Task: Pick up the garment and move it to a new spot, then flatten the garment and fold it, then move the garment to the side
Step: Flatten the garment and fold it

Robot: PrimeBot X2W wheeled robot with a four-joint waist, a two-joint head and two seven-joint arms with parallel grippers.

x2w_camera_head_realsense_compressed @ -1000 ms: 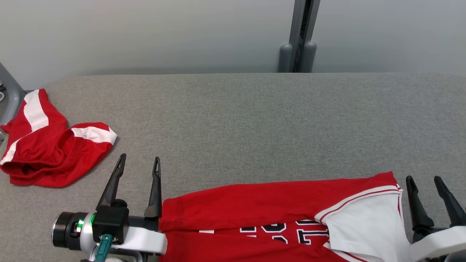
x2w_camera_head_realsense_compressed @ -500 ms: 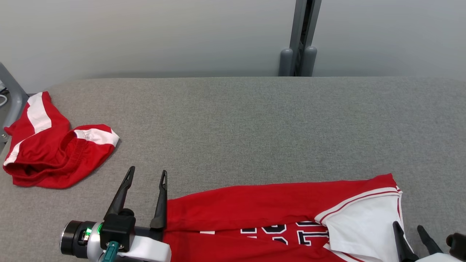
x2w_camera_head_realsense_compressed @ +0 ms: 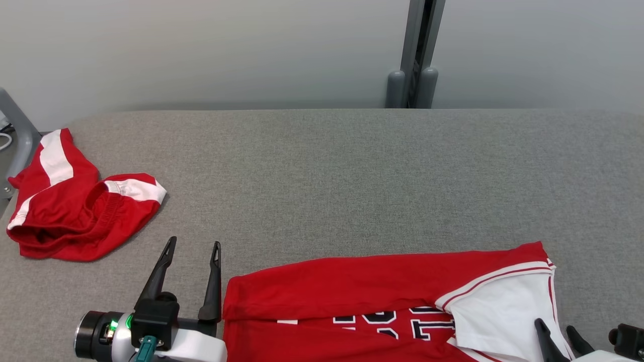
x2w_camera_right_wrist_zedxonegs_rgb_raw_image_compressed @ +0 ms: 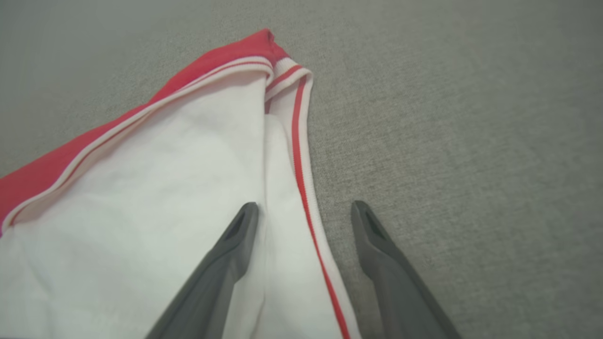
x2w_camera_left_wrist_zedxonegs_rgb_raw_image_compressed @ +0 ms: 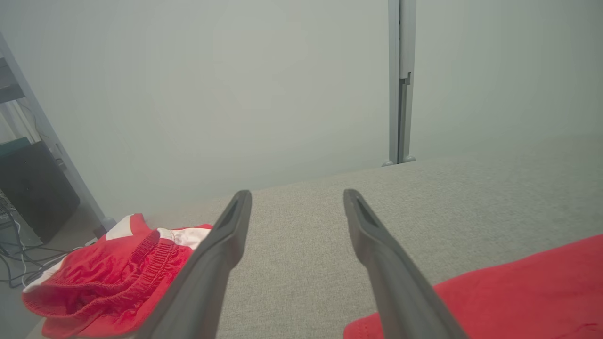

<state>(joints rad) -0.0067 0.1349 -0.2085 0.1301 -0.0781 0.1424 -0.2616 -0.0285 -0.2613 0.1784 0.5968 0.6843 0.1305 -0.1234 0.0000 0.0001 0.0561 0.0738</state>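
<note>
Partly hidden navy lettering (x2w_camera_head_realsense_compressed: 397, 322) on red jersey (x2w_camera_head_realsense_compressed: 352, 289) unreadable; left hand (x2w_camera_head_realsense_compressed: 195, 242), right hand (x2w_camera_head_realsense_compressed: 553, 325) spread wide, empty.

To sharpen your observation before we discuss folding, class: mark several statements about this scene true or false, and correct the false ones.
1. The flat red jersey with a white sleeve lies on the grey fabric tabletop. True.
2. The left arm grips the jersey. False: the left end effector stands open beside the jersey's edge, holding nothing.
3. The jersey touches another garment. False: the crumpled red-and-white shorts lie apart, at the table's left.
4. The right end effector is open, straddling the sleeve's striped edge. True.
</note>
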